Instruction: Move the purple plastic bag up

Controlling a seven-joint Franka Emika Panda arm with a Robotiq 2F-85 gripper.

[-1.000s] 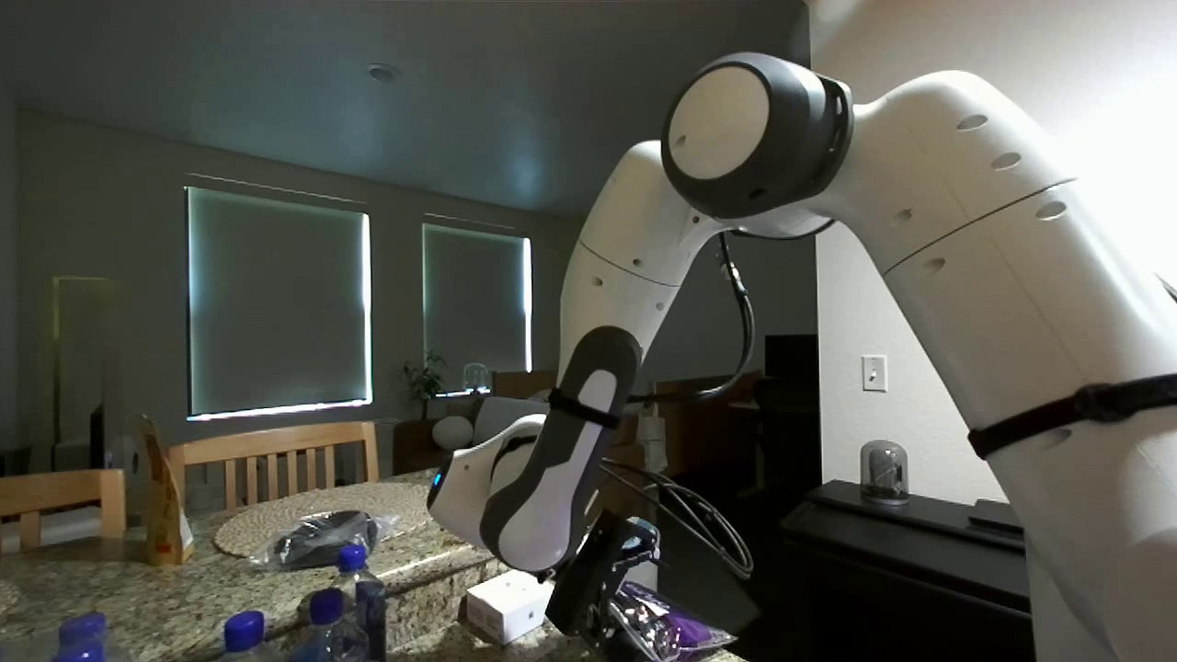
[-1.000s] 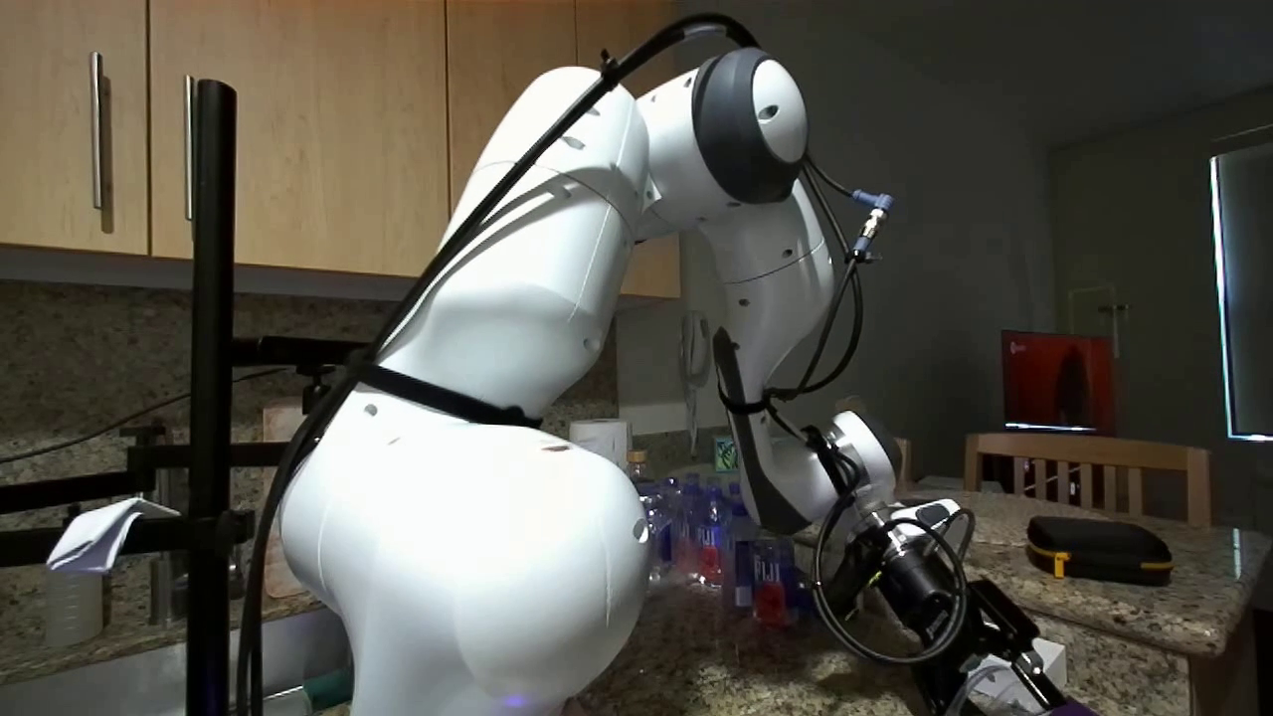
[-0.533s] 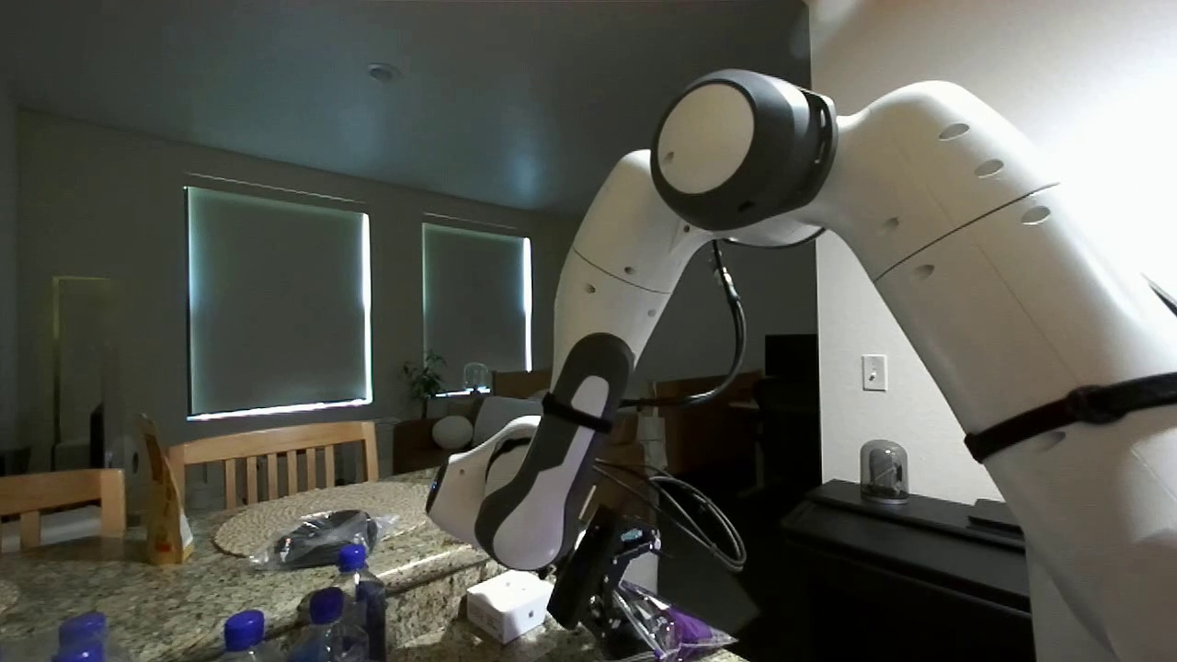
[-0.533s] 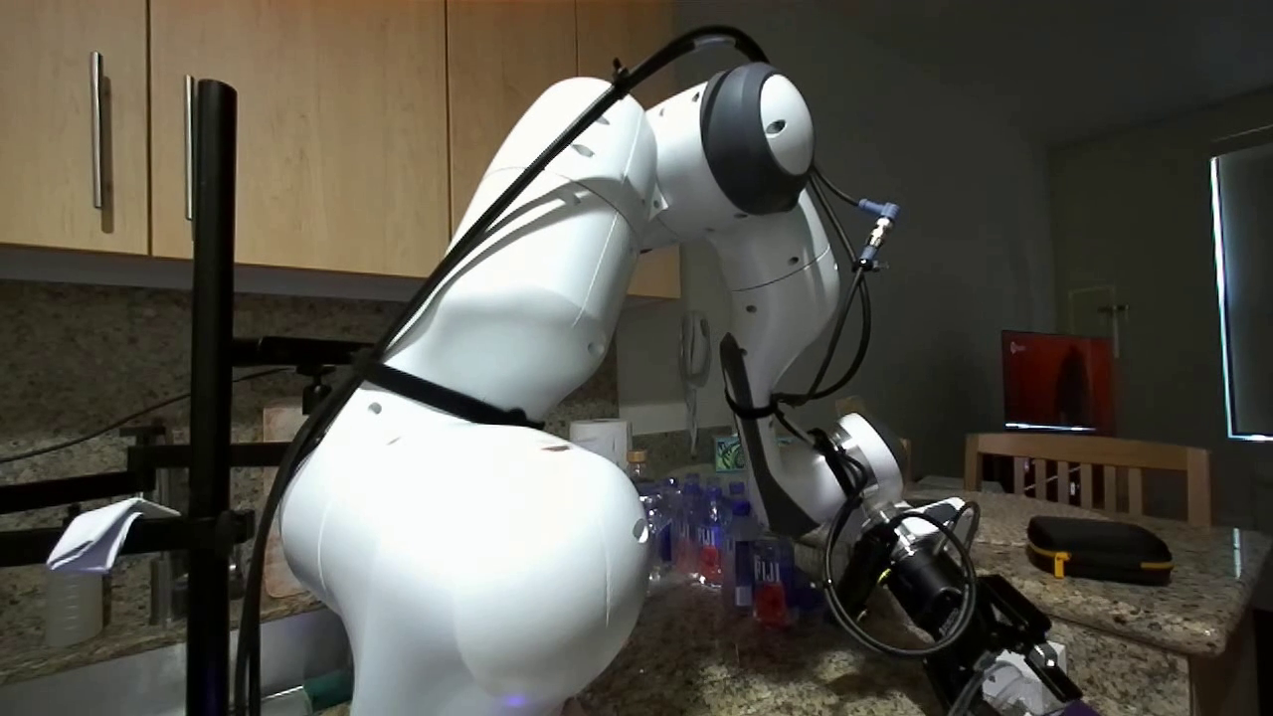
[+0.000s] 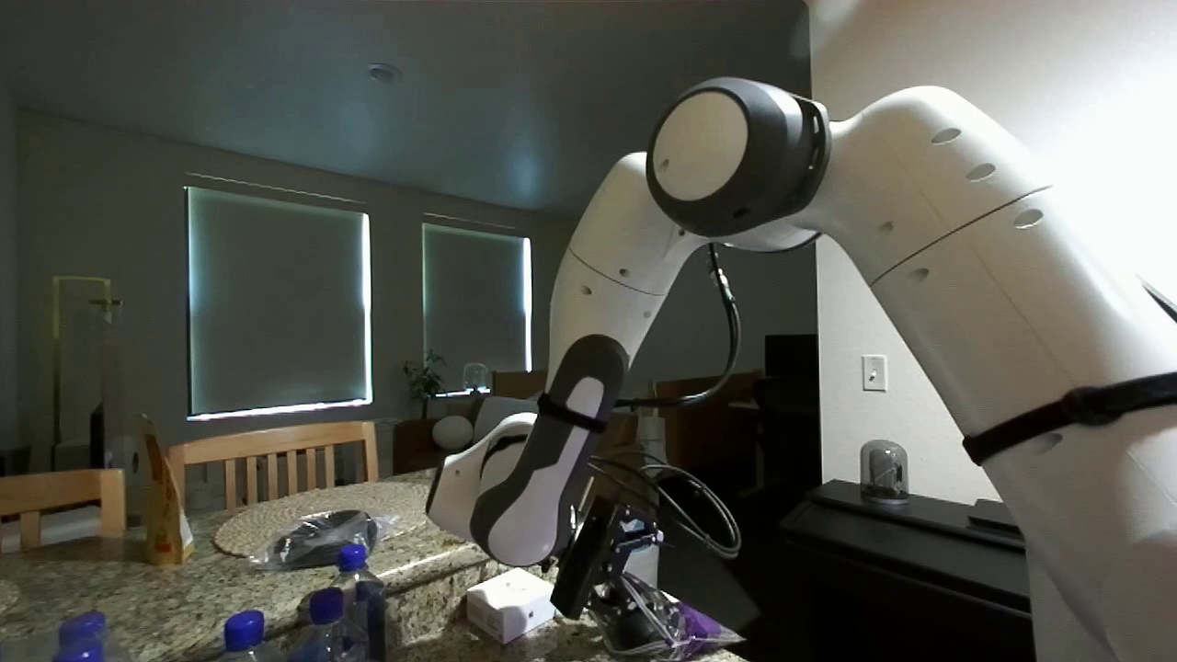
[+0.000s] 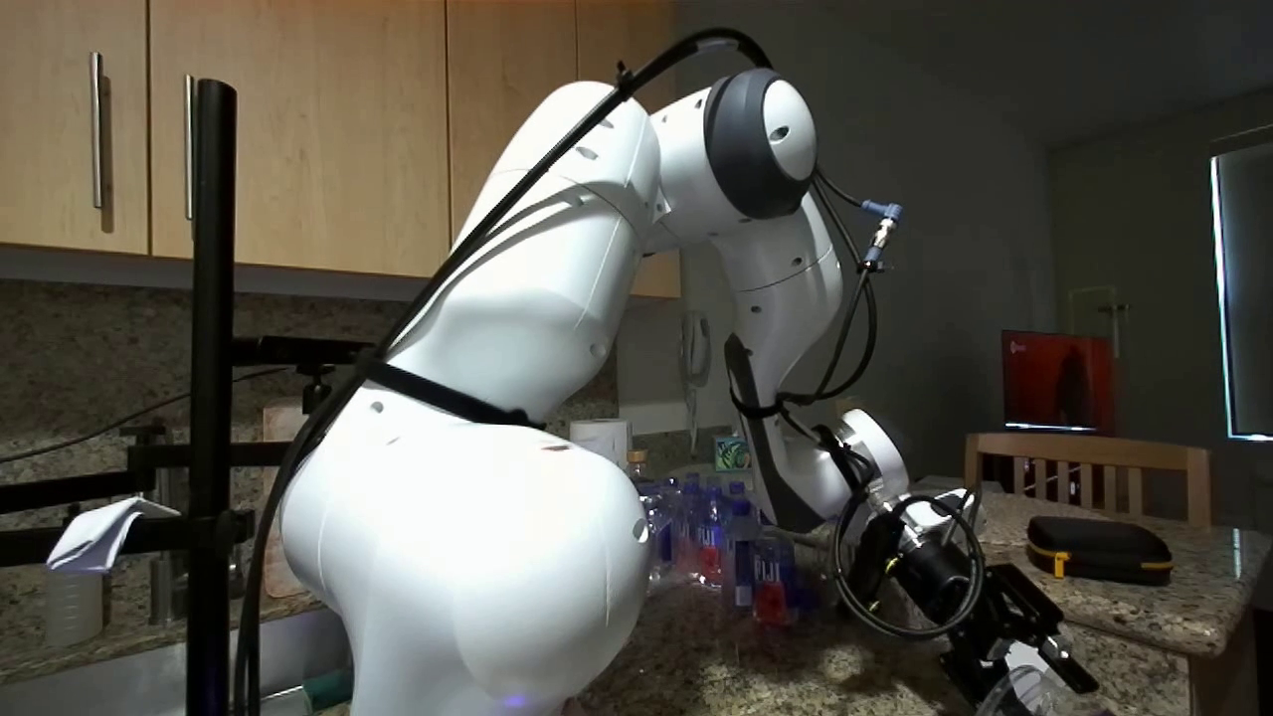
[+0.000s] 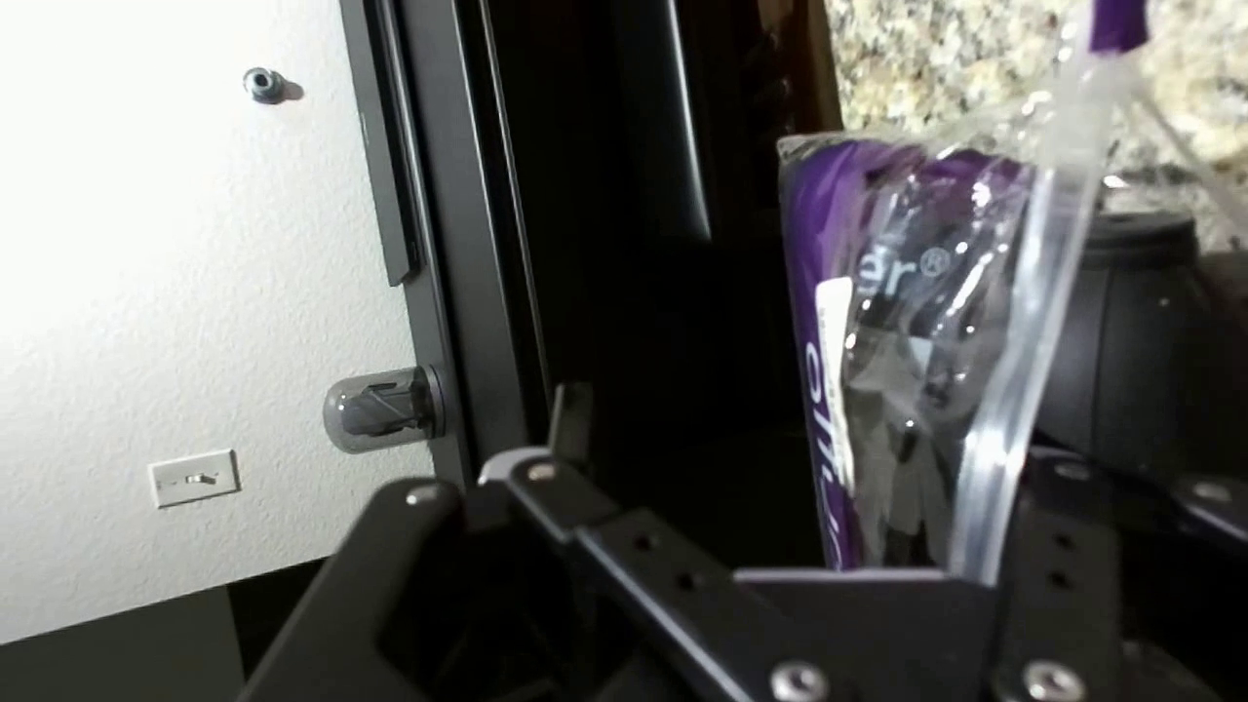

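The purple plastic bag is part clear, part purple, and lies at the counter's edge under the gripper in an exterior view. In the wrist view the bag stretches upward from the jaws, with white lettering and a clear seam. My gripper is open in the wrist view, one finger spread well away at the left. The bag's near end sits between the fingers, closer to the right finger. The gripper also shows in both exterior views. In an exterior view the bag is mostly cut off at the bottom edge.
A white box stands on the counter beside the gripper. Several water bottles stand nearby. A black case lies on the raised counter. A dark rounded object is right of the bag in the wrist view.
The arm's elbow has come down a little and the gripper has shifted outward, to the right in one exterior view. The bag stays in about the same place.
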